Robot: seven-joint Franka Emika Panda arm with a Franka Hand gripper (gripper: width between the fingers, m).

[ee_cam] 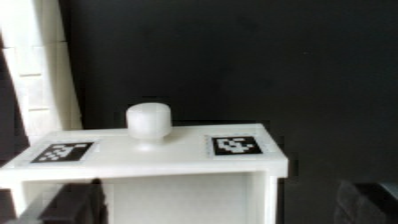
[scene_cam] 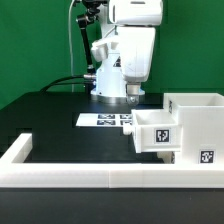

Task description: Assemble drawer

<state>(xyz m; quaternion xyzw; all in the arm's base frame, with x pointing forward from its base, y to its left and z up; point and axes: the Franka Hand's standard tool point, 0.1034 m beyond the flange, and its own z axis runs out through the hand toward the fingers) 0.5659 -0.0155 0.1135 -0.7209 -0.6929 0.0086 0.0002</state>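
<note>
The gripper [scene_cam: 133, 96] hangs just above the tray [scene_cam: 156, 128], whose knob [ee_cam: 148, 118] sticks out sideways from its front. That tray is half slid into the housing [scene_cam: 196, 125]; the fingers are visible and spread open.

Behind my black desk [scene_cam: 50, 125] hangs a green wall [scene_cam: 35, 45]. A low white rail [scene_cam: 90, 180] edges its near side, the marker board [scene_cam: 105, 120] lying mid-desk.

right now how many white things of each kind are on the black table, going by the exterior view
housing: 1
tray: 1 (no second one shows)
marker board: 1
rail: 1
total: 4
</note>
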